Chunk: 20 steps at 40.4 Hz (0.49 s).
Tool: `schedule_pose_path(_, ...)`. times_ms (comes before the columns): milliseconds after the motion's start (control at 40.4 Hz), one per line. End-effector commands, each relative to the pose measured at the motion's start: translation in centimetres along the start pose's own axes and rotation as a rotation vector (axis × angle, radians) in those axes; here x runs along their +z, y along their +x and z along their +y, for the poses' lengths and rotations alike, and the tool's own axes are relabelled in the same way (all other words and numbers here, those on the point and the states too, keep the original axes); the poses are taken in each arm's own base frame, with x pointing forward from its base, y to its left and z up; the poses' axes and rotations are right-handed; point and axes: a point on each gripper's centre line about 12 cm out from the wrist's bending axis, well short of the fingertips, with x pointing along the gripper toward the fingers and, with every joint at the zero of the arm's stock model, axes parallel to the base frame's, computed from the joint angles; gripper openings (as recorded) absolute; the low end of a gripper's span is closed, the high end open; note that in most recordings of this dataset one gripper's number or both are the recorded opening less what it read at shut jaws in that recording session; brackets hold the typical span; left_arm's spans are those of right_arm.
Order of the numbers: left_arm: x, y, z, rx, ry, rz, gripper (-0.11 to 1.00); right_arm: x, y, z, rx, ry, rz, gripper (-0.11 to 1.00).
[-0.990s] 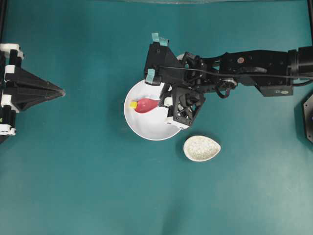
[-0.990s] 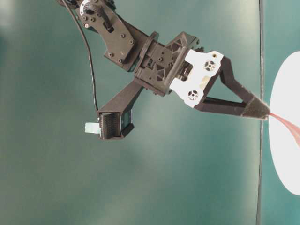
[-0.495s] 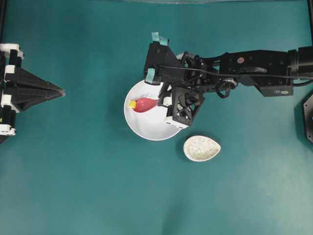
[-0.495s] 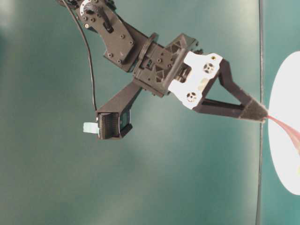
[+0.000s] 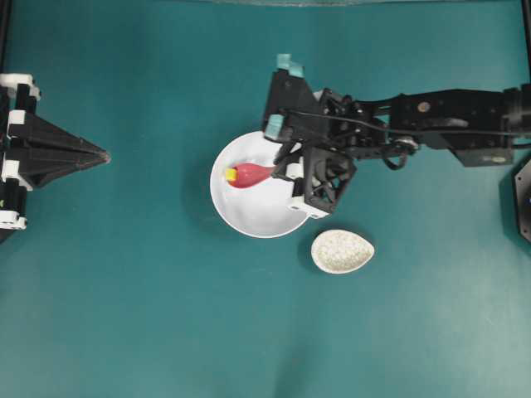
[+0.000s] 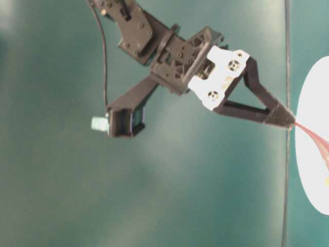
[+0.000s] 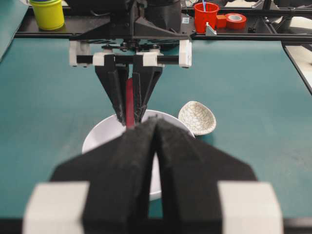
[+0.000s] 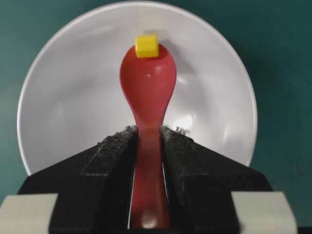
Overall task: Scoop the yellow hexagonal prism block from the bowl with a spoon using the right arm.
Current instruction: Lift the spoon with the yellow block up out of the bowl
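Observation:
The white bowl (image 5: 249,211) sits mid-table. My right gripper (image 5: 282,171) reaches over its right rim and is shut on the handle of the pink-red spoon (image 5: 250,175). In the right wrist view the black fingers (image 8: 117,146) clamp the handle on both sides, and the scoop (image 8: 147,83) lies down inside the bowl (image 8: 73,97). The yellow hexagonal prism block (image 8: 146,45) sits at the scoop's far tip, touching its rim; whether it rests on the spoon I cannot tell. Overhead, the block (image 5: 230,174) shows left of the scoop. My left gripper (image 5: 104,156) hovers shut and empty at the far left.
A small speckled oval spoon rest (image 5: 342,250) lies just below and right of the bowl. In the left wrist view a yellow cup (image 7: 48,13), a red cup (image 7: 206,14) and a tape roll (image 7: 237,20) stand on the rail behind the table.
The right arm has tilted, shifting the scoop slightly right. The block has moved with the scoop's tip. The left arm has stayed still.

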Motion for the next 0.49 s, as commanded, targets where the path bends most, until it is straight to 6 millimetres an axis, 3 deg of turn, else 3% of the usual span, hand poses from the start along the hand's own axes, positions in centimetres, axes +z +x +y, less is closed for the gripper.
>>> schedule_pose_path(0, 1.3, 0.2, 0.0, 0.001, 0.002, -0.037, 0.00, 1.0, -1.5, 0.4, 0.013, 0.003, -0.077, 0.23)
schedule_pose_path(470, 1.3, 0.2, 0.0, 0.001, 0.002, -0.037, 0.00, -0.4, -5.0, 0.7, 0.045, 0.013, -0.321, 0.23)
